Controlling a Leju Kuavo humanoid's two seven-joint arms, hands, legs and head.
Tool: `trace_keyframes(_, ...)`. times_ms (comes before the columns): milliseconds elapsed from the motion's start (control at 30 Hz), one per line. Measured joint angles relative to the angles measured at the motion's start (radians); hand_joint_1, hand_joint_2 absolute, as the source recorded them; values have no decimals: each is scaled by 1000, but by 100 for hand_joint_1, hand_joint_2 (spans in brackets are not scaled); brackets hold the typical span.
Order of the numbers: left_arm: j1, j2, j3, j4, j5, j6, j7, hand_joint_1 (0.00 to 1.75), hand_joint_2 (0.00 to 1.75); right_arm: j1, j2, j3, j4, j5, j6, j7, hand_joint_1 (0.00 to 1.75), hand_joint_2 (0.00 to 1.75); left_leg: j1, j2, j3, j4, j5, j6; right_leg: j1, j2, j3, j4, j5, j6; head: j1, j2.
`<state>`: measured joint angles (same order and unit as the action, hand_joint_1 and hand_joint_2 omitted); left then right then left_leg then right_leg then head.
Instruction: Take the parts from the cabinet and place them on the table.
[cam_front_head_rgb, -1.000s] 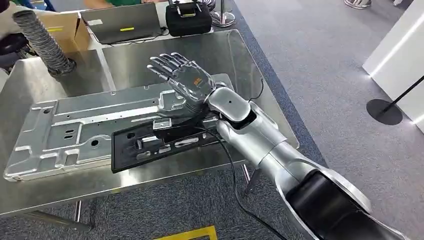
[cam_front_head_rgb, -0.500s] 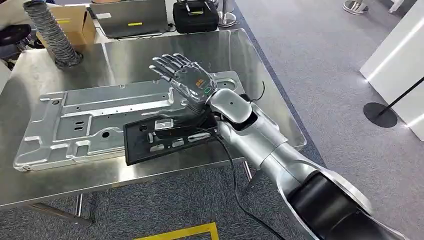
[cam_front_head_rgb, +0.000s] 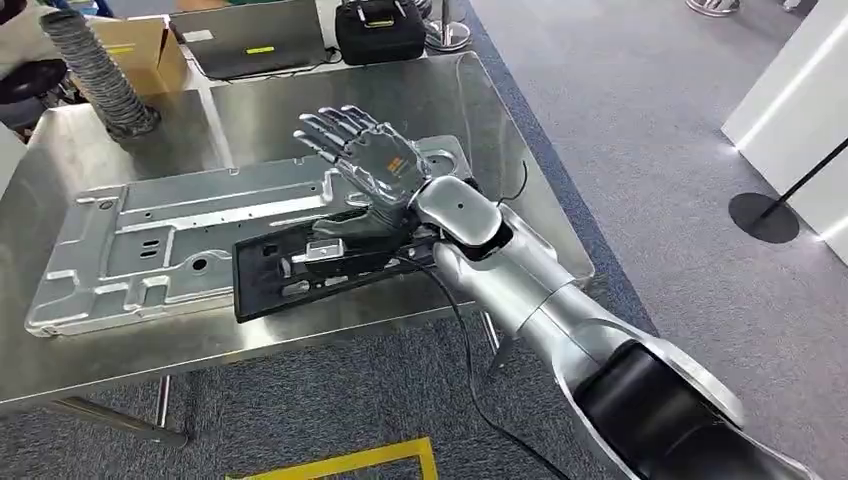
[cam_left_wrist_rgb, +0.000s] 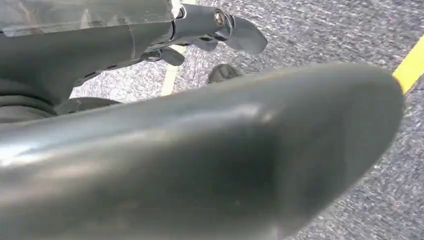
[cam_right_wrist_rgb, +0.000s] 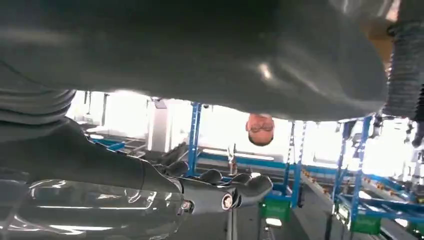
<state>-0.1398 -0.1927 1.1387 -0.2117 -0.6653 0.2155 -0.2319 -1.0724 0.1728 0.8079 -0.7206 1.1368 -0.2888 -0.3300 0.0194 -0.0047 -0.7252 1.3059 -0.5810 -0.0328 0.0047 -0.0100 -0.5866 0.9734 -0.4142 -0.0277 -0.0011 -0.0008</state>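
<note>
**Black part on the bench, right hand open above it**

Nearest, the right arm reaches in from the lower right over the bench (cam_front_head_rgb: 300, 345) edge. The black part (cam_front_head_rgb: 300, 272) lies flat near that edge, partly on the large metal plate (cam_front_head_rgb: 150, 240), its long axis running left to right across the bench. The right hand (cam_front_head_rgb: 365, 165) is just above and behind the part's right end, fingers (cam_front_head_rgb: 325, 125) spread and released, grasping nothing. The left hand (cam_left_wrist_rgb: 220, 25) hangs by the floor, its fingers apparently loose and empty; the right is plainly the nearer. Farther back stand a hose (cam_front_head_rgb: 95, 75), a box and a laptop.
</note>
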Motion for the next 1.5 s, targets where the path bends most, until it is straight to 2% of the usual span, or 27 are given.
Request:
trace_keyframes(67, 2, 0, 0, 0, 0, 0, 0, 0, 0, 2, 0, 3, 0, 0, 0, 0, 0, 0, 2, 1, 35, -48, 38, -3, -1, 0, -11, 11, 2, 2, 0, 0)
trace_keyframes(133, 1, 2, 0, 0, 0, 1, 0, 0, 0, 1, 0, 5, 0, 0, -1, 0, 0, 0, 6, 2, 134, -223, 114, -4, -3, 1, -22, 30, -1, 6, 0, 0)
trace_keyframes(167, -1, 2, 0, 0, -1, 2, 0, 0, 0, 1, 0, 5, 0, -1, -2, 0, 0, 0, 7, 2, 160, -277, 100, -2, -2, 1, -29, 39, -3, 12, 0, 0)
trace_keyframes(200, -1, 1, 0, 0, -1, 1, 0, 0, 0, 0, 0, 5, 0, -2, -2, 0, 0, 0, 0, -1, 156, -280, 109, 12, 4, 3, -38, 49, -1, 18, -1, 0)
trace_keyframes(300, 1, 2, 0, 0, -3, 2, 2, 0, 0, 1, -1, 6, 0, -3, -2, 0, 0, 0, -3, -2, 146, -274, 119, 30, 3, 3, -44, 44, 11, 36, 3, 0)
trace_keyframes(333, 1, 1, 0, 0, -3, 2, 2, 0, 0, 0, -2, 6, 0, -4, -2, 0, 0, 0, 4, 0, 144, -283, 128, 42, 2, 4, -48, 48, 10, 40, 0, 0)
trace_keyframes(400, -1, 2, 0, 0, -3, 3, 2, 0, 0, -1, -2, 6, 0, -5, -3, 1, 0, 0, 4, 2, 133, -284, 140, 53, -3, 7, -78, 125, -66, 53, 8, 0)
trace_keyframes(467, -1, 1, 0, 0, -3, 3, 3, 0, 0, 2, -3, 7, 0, -6, -2, 2, 0, 0, 3, 3, 118, -284, 150, 55, -9, 7, -139, 285, -152, 63, 8, 0)
trace_keyframes(500, 0, 1, 0, 0, -3, 3, 3, 0, 0, 4, -5, 7, 0, -6, -2, 2, 0, 0, 2, 3, 110, -283, 155, 55, -10, 7, -159, 347, -177, 65, 8, 0)
trace_keyframes(533, 1, 2, 0, 0, -3, 3, 3, 0, 0, 7, -6, 9, 0, -6, -2, 2, 0, 0, 2, 3, 103, -283, 161, 54, -11, 7, -158, 362, -178, 65, 8, 0)
trace_keyframes(600, 1, 1, 0, 0, -3, 3, 3, 0, 0, 9, -7, 11, -2, -6, -2, 2, 0, 0, 2, 1, 91, -283, 171, 51, -11, 7, -83, 250, -125, 59, 8, 0)
trace_keyframes(667, 0, 1, 0, 0, -3, 3, 3, 0, 0, 6, -7, 11, -11, -6, -4, 3, 0, 0, 2, 1, 86, -283, 180, 45, -6, 8, 40, 52, -69, 40, 8, 0)
trace_keyframes(700, -1, -1, 0, 0, -3, 3, 3, 0, 0, 6, -7, 11, -18, -6, -5, 5, 0, 0, -3, 0, 83, -283, 185, 38, 0, 8, 46, 30, -77, 39, 6, 0)
trace_keyframes(800, 0, -2, 0, 0, -3, 3, 3, 0, 0, 10, -8, 12, -20, -6, -7, 7, 0, 0, 3, 2, 83, -291, 200, 19, 7, 9, 37, 32, -61, 26, 9, 0)
trace_keyframes(833, 0, -3, 0, 0, -3, 5, 3, 0, 0, 10, -8, 12, -21, -6, -6, 7, 0, 0, -3, 1, 83, -297, 208, 11, 1, 8, 36, 16, -47, 18, 9, 0)
trace_keyframes(867, 0, -3, 0, 0, -3, 6, 3, 0, 0, 9, -8, 13, -24, -6, -6, 7, 0, 0, 2, 1, 75, -284, 187, 11, -4, 1, 37, 6, -34, 15, 8, 0)
trace_keyframes(900, 0, -3, 0, 0, -3, 7, 3, 0, 0, 8, -7, 14, -26, -6, -6, 7, 0, 0, 0, 1, 58, -242, 142, 10, -6, 1, 30, 1, -25, 6, 7, 0)
trace_keyframes(967, 1, -3, 0, 0, -3, 7, 3, 0, 0, 12, -6, 15, -28, -6, -4, 7, 0, 0, 2, 1, 0, -75, 41, 3, -4, 0, 11, 2, -12, 3, 3, 0)
trace_keyframes(1033, 2, -2, 0, 0, -3, 7, 3, 0, 0, 20, -6, 18, -28, -6, -4, 7, 0, 0, 2, 1, -21, 24, 0, -1, -1, -1, -9, 4, 2, 4, 3, 0)
trace_keyframes(1100, 3, -2, 0, 0, -3, 7, 3, 0, 0, 24, -6, 21, -28, -6, -4, 7, 0, 0, 2, 2, 50, -64, 38, -1, -2, 0, -26, 12, 10, 9, 3, 0)
trace_keyframes(1167, 1, -1, 0, 0, -5, 7, 3, 0, 0, 23, -6, 21, -31, -6, -4, 8, 0, 0, 3, 2, 175, -256, 95, 2, -3, 0, -41, 29, 13, 14, 3, 0)
trace_keyframes(1200, -2, -2, 0, 0, -5, 6, 3, 0, 0, 23, -6, 21, -34, -6, -4, 8, 0, 0, -3, 0, 185, -282, 79, 13, 4, 0, -49, 36, 15, 20, 3, 0)
trace_keyframes(1333, 0, -2, -1, 0, -15, 2, 3, 0, 0, 24, -10, 21, -37, -5, -3, 14, 0, 0, -7, -2, 169, -286, 109, 44, 1, 1, -57, 35, 35, 45, 4, 0)
trace_keyframes(1367, -2, -2, -2, 0, -17, -1, 3, 0, 0, 24, -12, 21, -37, -4, -3, 18, 0, 0, -1, 3, 166, -291, 119, 52, -3, 3, -62, 44, 24, 50, 2, 0)
trace_keyframes(1400, -4, -2, -3, 0, -18, -1, 5, 0, 0, 23, -15, 21, -37, -3, -2, 21, 0, 0, -1, 3, 159, -293, 127, 58, -4, 6, -75, 74, -16, 57, 7, 0)
trace_keyframes(1467, -7, -2, -7, 0, -25, -3, 10, 0, 0, 25, -23, 21, -37, 0, -2, 26, 0, 0, -1, 3, 138, -292, 141, 63, -10, 7, -132, 233, -122, 70, 8, 0)
trace_keyframes(1500, -7, -2, -8, 0, -26, -4, 11, 0, 0, 28, -26, 21, -37, 2, -2, 27, 0, 0, -2, 3, 130, -292, 147, 63, -11, 7, -155, 303, -155, 72, 8, 0)
